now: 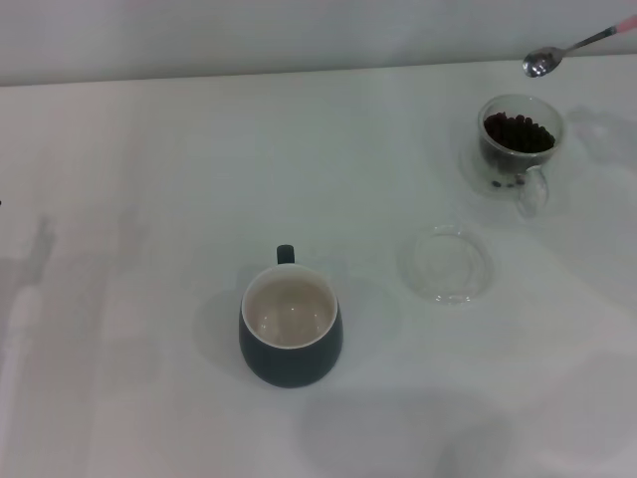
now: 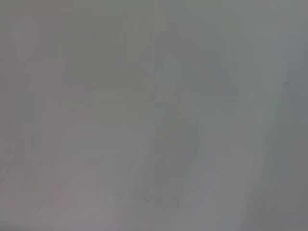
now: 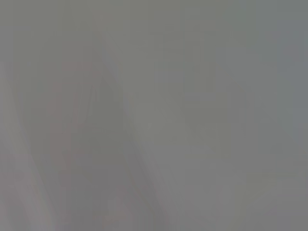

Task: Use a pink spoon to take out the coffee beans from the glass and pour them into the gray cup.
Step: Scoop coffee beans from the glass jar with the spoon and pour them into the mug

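white table (image 1: 149, 179) all round; the pink spoon (image 1: 557, 55) hangs empty just above the glass (image 1: 520, 149) of coffee beans (image 1: 518, 131), gray cup (image 1: 291, 326) well apart. whichever claw holds it is out of sight, so i cannot tell its grip. next, i'd guess, a dip into the beans.

Pink spoon (image 1: 575, 49) handle cut off at edge.

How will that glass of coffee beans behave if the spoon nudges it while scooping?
The glass looks small and light, so it would probably slide on the smooth white table. Its rounded body and the heap of coffee beans near the rim suggest it might tip and spill. Clear glass is likely fragile.
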